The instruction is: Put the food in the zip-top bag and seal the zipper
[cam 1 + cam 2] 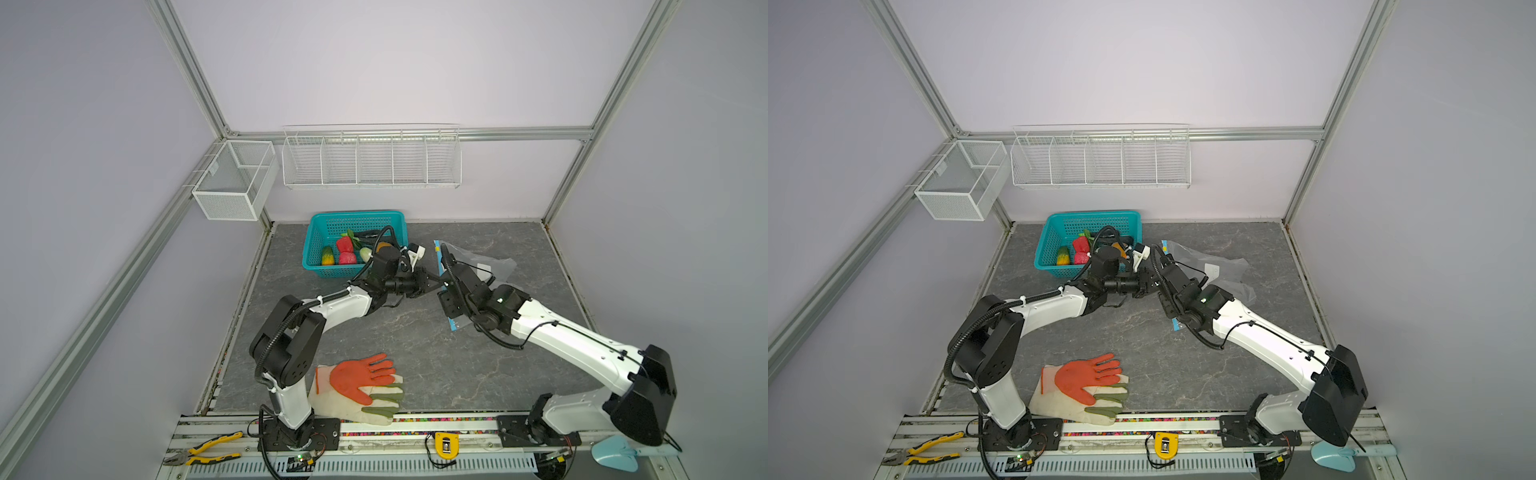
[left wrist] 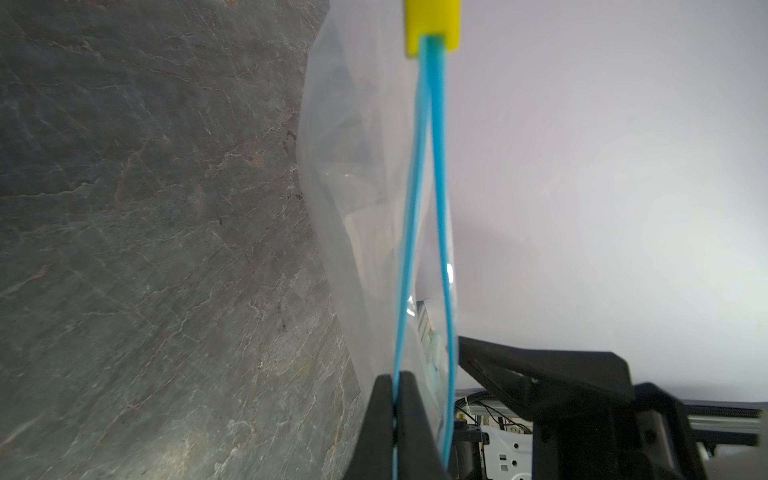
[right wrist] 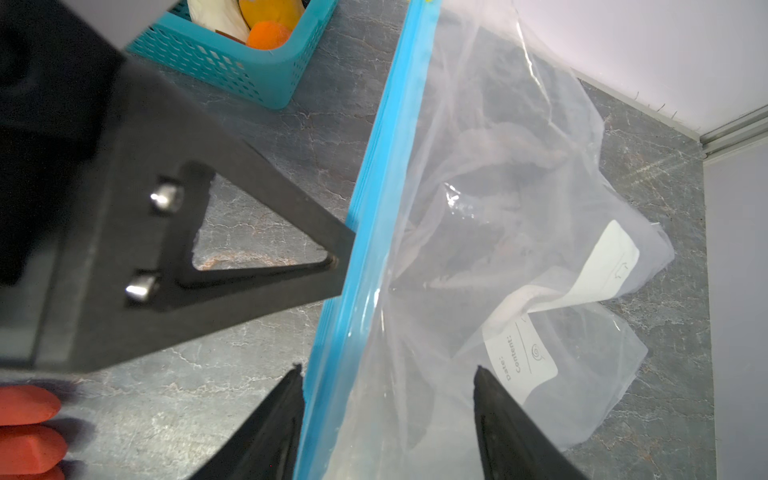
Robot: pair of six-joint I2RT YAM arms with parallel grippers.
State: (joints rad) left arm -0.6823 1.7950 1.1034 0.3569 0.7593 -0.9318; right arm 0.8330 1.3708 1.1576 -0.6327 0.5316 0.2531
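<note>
The clear zip-top bag (image 1: 492, 262) (image 1: 1223, 266) (image 3: 519, 199) lies crumpled right of centre, with its light blue zipper (image 1: 437, 254) (image 2: 438, 174) (image 3: 374, 174) toward the basket. The yellow slider (image 2: 432, 27) sits at the zipper's far end, and the two lips are parted. My left gripper (image 1: 434, 283) (image 1: 1152, 286) (image 2: 395, 384) is shut on one lip. My right gripper (image 1: 446, 293) (image 3: 387, 370) is open, its fingers standing either side of the blue edge. The food (image 1: 345, 246) (image 1: 1080, 246) (image 3: 268, 35) lies in the teal basket (image 1: 332, 224) (image 1: 1067, 218) (image 3: 232, 68).
Orange-and-white gloves (image 1: 361, 384) (image 1: 1088, 380) lie at the table's front. Pliers (image 1: 208, 451) and a yellow tape measure (image 1: 446, 444) rest on the front rail. A white wire rack (image 1: 370, 160) and a mesh box (image 1: 232, 180) hang on the back walls.
</note>
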